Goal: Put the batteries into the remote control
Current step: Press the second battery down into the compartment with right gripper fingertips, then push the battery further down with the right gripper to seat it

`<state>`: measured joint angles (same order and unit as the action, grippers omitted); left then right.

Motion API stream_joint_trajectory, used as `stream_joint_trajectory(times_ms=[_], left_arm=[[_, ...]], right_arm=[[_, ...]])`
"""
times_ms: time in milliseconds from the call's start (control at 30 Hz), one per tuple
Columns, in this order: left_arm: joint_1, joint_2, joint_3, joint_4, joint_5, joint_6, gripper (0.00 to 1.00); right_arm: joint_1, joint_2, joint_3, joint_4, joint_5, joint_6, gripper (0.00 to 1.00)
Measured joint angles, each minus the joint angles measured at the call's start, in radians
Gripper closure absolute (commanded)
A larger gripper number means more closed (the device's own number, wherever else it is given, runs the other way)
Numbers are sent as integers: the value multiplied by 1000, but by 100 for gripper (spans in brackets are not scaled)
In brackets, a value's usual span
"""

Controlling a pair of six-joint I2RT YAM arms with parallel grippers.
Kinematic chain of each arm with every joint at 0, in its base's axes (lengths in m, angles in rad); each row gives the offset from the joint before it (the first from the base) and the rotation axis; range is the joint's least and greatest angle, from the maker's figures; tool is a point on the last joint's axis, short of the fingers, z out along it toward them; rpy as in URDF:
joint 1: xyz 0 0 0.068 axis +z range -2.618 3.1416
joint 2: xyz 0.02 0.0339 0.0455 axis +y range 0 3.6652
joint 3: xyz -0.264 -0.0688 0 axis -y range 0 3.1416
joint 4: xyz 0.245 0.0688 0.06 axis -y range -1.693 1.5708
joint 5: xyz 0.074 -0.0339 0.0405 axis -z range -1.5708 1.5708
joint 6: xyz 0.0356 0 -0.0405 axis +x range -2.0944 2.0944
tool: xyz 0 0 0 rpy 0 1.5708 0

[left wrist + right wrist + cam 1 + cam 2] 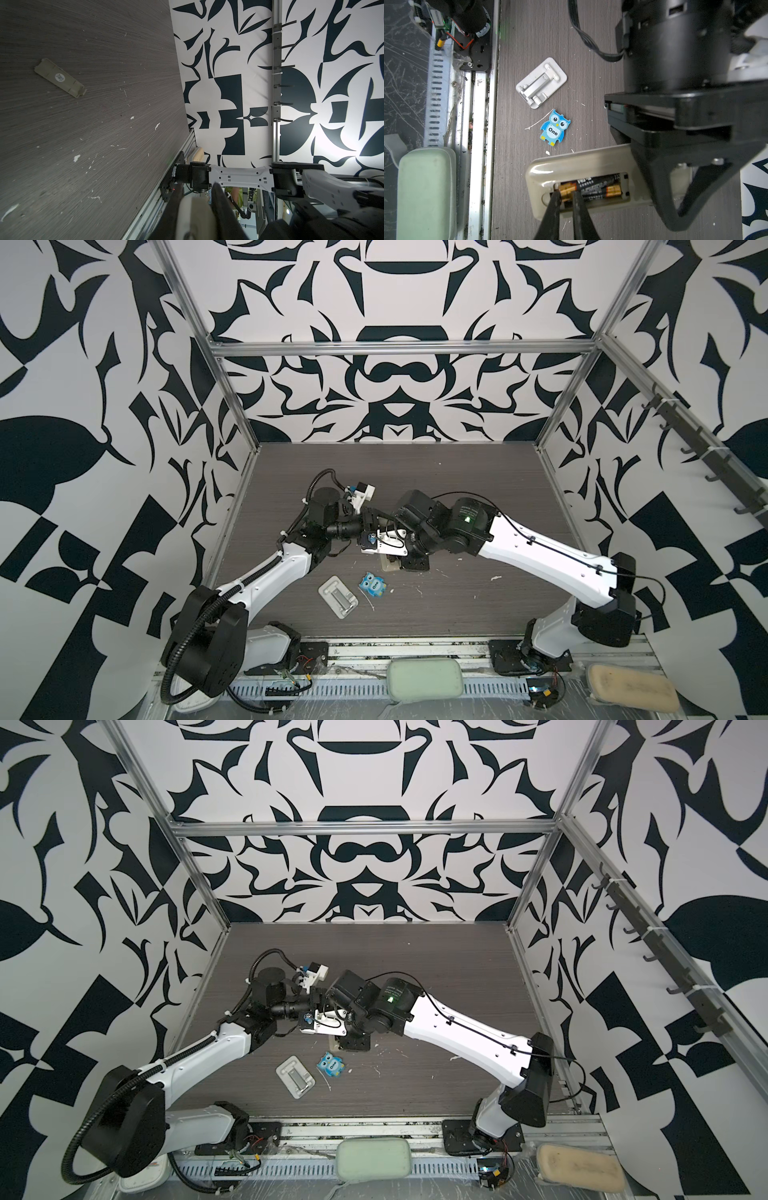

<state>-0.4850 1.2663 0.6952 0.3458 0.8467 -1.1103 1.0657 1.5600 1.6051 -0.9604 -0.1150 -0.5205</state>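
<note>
1. Right hand angles down, fingers nearly together, pinching the gold end of one of the batteries lying lengthwise in the bay.
2. Left hand clamps the remote control, bay up, its long axis running between both hands.

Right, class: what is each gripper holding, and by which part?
The left gripper clamps the slim beige remote control by its end beyond the bay; the right gripper pinches a slim dark battery by its gold-banded end, inside that bay.
</note>
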Motion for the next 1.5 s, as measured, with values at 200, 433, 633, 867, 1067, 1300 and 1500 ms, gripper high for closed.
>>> stream_joint_trajectory(times_ms=[200, 433, 633, 867, 1067, 1300, 1500], left_arm=[[4, 0, 0, -19, -24, 18, 100], [10, -1, -2, -33, -49, 40, 100], [14, 1, -2, -37, -73, 55, 100], [15, 1, -2, -37, -85, 61, 100], [14, 1, -2, -36, -68, 55, 100], [5, 1, -2, -31, -41, 31, 100], [5, 1, -2, -21, -24, 17, 100]], right_arm=[[3, 17, 0, 2, 24, -2, 88], [6, 61, 17, -3, 50, 2, 90], [8, 82, 31, -8, 72, 23, 92], [8, 86, 31, -7, 86, 47, 87], [6, 71, 25, 9, 87, 54, 75], [5, 24, -11, 39, 78, 61, 67], [3, 5, -13, 37, 65, 71, 71]])
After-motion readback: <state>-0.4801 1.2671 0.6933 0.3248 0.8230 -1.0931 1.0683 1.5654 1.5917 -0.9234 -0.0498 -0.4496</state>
